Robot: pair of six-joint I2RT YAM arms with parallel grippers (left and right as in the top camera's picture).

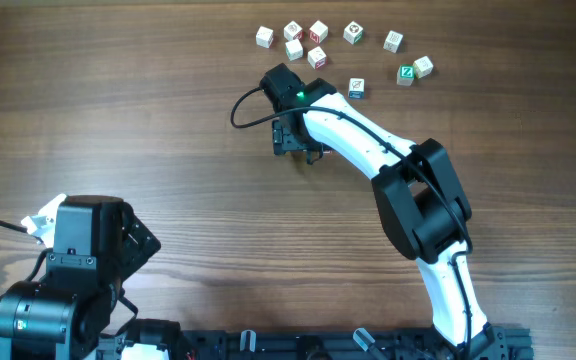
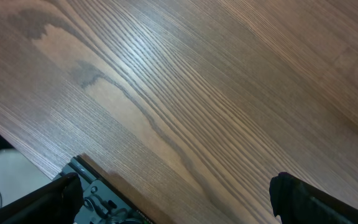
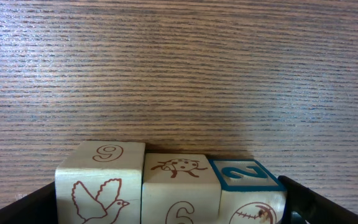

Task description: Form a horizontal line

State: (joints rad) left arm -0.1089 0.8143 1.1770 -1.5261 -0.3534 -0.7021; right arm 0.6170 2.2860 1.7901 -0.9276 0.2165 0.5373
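Observation:
In the right wrist view three whitish wooden cubes touch side by side in a straight row (image 3: pixel 180 186). The left cube has a red 9 and a bird, the middle one a red ladybug and a 6, the right one a blue 2 and a baseball. My right gripper (image 3: pixel 173 202) has one dark finger against each end of the row. In the overhead view this gripper (image 1: pixel 298 140) sits mid-table and hides the row. My left gripper (image 2: pixel 176 196) is open and empty over bare wood at the table's near left corner (image 1: pixel 68 250).
Several loose letter cubes lie scattered at the far edge, among them a white-red one (image 1: pixel 316 58), a blue one (image 1: pixel 356 88) and a green one (image 1: pixel 406 73). The right arm (image 1: pixel 418 200) stretches across the table's right half. The table edge (image 2: pixel 48 168) shows under the left gripper.

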